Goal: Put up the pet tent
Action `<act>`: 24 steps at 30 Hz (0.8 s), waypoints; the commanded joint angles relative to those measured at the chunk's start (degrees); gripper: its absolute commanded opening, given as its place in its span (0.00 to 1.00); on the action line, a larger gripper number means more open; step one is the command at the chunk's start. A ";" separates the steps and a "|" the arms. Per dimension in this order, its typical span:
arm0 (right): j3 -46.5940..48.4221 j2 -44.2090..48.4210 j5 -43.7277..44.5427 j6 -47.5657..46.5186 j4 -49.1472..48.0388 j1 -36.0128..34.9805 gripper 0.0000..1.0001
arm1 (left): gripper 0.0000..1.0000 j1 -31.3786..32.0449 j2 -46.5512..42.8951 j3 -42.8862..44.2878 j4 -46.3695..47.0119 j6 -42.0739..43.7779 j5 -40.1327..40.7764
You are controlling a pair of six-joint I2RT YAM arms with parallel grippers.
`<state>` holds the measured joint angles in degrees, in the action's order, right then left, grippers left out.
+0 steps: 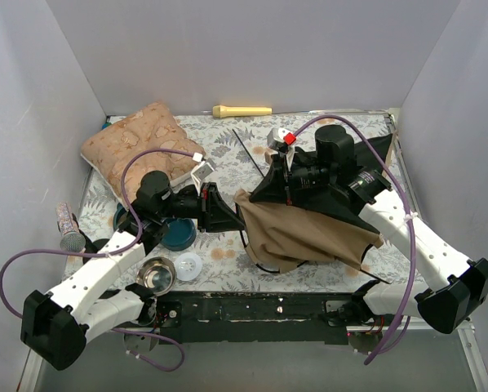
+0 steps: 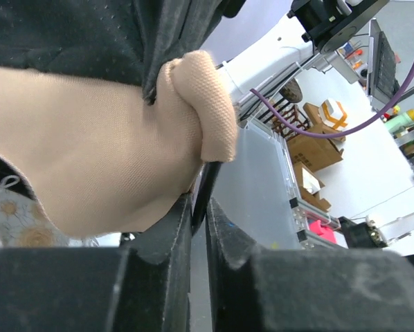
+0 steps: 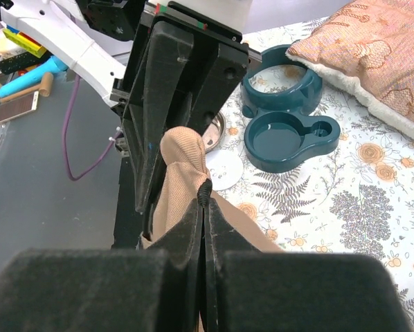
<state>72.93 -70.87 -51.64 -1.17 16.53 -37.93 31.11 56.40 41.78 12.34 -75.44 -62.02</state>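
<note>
Item: pet tent, a collapsed tan woven-fabric shell with black mesh panel, black trim and thin flexible black poles. It lies crumpled on the floral-print counter, from centre toward 4 o'clock in the overhead view, its 9 o'clock corner lifted between the two arms. Left jaws: nearly together, clamped on a thin black pole or trim edge just below a rolled tan hem. Right jaws: pressed together on a pinch of the same tan cloth, a black cord end showing at the seam, directly facing the left jaws. Fabric is matte, soft and loosely folded; the poles look springy. Risks, as judged: slick cloth may slide out of either pinch if the arms pull apart unevenly. A bent pole may spring back and sweep the teal plastic double-bowl feeder, the steel bowl and the white round lid at 8 o'clock. The two facing jaws may collide. Puffy beige-pink patterned cushion at 10 o'clock, apart.
</note>
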 commanded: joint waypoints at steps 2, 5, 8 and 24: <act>2.83 0.12 -2.06 -0.32 -0.19 -0.04 0.01 | 0.00 -0.26 0.29 0.93 5.06 -2.52 -2.84; 5.03 -1.02 -3.47 -1.55 2.53 -0.04 0.21 | 0.00 -0.26 1.08 1.72 1.84 -1.56 -5.38; 6.61 -1.55 -3.82 -3.66 5.34 -0.04 0.43 | 0.00 -0.35 2.66 4.18 -7.22 3.18 -7.32; 10.48 -6.38 -8.83 -3.66 6.93 -0.12 0.24 | 0.00 -0.18 8.90 10.60 -23.06 12.86 -9.35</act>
<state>80.20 -76.42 -57.69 -5.67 23.97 -37.89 30.85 64.25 50.94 -4.93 -63.42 -70.22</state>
